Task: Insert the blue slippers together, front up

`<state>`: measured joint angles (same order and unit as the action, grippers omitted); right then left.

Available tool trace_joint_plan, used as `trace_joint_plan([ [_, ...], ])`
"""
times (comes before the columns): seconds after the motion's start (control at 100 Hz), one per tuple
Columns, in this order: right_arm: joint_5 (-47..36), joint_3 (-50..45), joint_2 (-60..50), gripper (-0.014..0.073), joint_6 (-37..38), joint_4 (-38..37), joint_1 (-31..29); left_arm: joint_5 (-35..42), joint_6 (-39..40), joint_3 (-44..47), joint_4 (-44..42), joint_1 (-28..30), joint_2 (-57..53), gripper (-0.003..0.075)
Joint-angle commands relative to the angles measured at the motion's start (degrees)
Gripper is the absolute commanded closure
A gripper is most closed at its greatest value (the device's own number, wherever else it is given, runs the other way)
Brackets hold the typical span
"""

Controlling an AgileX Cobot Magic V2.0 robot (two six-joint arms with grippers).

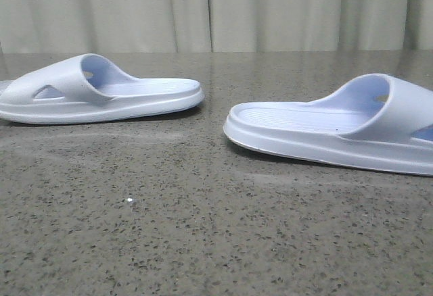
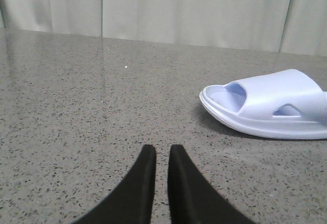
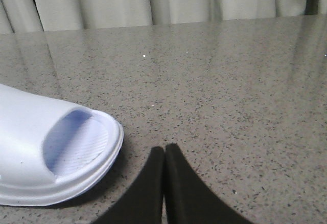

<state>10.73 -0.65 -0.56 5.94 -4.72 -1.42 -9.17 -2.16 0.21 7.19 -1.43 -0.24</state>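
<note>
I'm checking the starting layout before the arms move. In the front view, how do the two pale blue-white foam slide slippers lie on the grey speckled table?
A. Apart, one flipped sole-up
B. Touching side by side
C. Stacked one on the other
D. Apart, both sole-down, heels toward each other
D: the left pale blue-white foam slipper and the right one rest sole-down with bare grey speckled table between their heel ends.

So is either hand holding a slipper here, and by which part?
Nothing is held. The left hand and right hand are shut on nothing above the table; both slippers lie untouched.
</note>
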Motion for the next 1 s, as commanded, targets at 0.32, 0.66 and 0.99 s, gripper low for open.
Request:
trace_joint_plan([
  [0.32,-4.8,-1.22,-1.27,0.0673,-0.06,-0.71,-0.2,4.97,-0.08,0.52,0.29,-0.51,-1.64,0.0705],
  [0.66,-4.8,-1.22,-1.27,0.0673,-0.06,-0.71,-0.2,5.59,-0.08,0.52,0.29,-0.51,-1.64,0.0705],
  [0.99,-10.73,-1.17,-1.27,0.0673,-0.06,-0.71,-0.2,5.59,-0.08,0.52,0.39,-0.51,-1.64,0.0705],
])
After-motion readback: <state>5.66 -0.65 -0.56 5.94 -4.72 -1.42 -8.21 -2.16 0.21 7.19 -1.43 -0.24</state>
